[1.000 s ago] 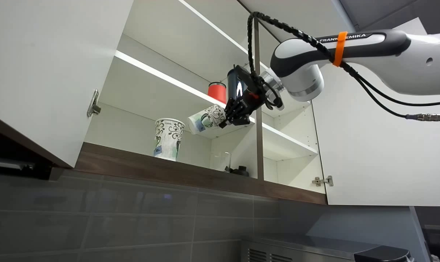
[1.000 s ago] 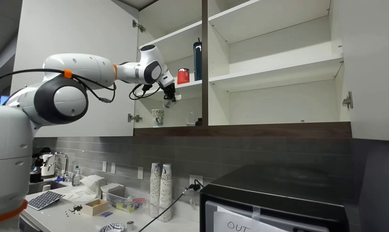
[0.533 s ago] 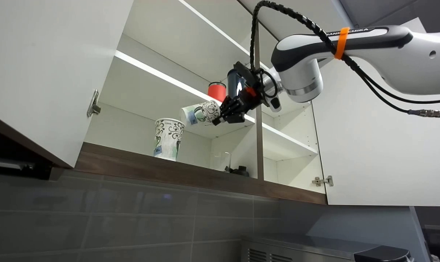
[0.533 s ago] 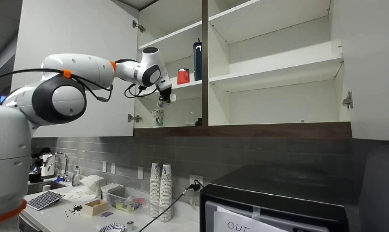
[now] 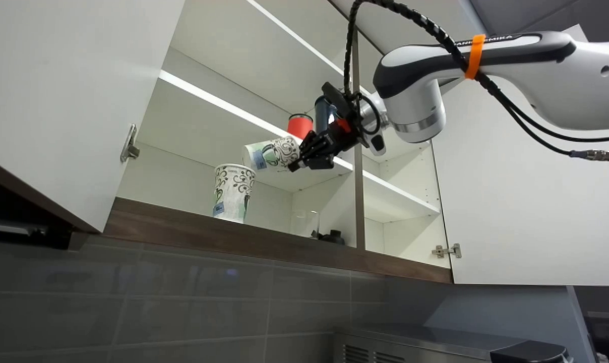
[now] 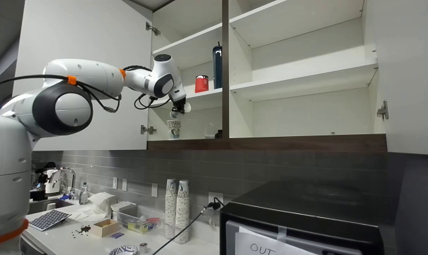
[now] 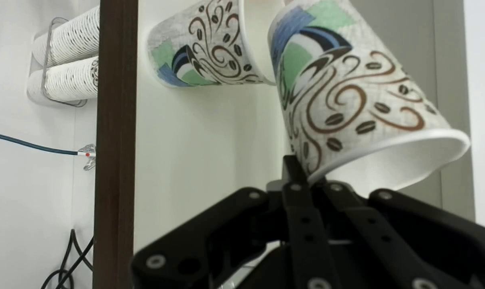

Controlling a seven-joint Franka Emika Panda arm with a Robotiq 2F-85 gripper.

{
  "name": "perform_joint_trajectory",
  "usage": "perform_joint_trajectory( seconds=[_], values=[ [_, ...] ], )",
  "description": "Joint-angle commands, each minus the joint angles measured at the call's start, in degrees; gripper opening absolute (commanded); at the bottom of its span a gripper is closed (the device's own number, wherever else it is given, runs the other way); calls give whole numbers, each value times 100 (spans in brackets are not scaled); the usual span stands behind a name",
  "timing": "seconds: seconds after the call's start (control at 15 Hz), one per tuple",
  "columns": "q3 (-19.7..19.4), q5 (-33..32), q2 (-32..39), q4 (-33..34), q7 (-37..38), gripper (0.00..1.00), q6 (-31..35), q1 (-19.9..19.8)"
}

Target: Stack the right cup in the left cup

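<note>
The right cup, white with a dark swirl pattern, is in my gripper in an exterior view and in the wrist view. It is tilted nearly sideways, its base away from the gripper. My gripper is shut on its wall at the rim; the fingertips also show in the wrist view. The left cup stands upright on the cabinet's bottom shelf, also in an exterior view and the wrist view. The right cup's base is just above and beside the left cup's rim; contact cannot be told.
A red cup and a tall dark bottle stand on the shelf above. A clear glass and a black object are right of the left cup. A brown divider and open cabinet doors flank the space.
My gripper has moved left with the right cup in it, bringing the cup's base closer to the left cup's rim. The held cup has turned closer to level. The left cup has not moved.
</note>
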Motion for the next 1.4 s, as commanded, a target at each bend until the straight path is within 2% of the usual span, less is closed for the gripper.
perform_joint_trajectory(
  seconds=[0.0,0.33,0.87,1.33],
  values=[
    [102,-218,-168,-321,-60,1,156,41],
    [206,-700,-224,-359,-208,1,275,12],
    [393,-1925,-242,-319,-326,1,361,6],
    [568,-2711,-168,-339,-512,1,343,20]
  ],
)
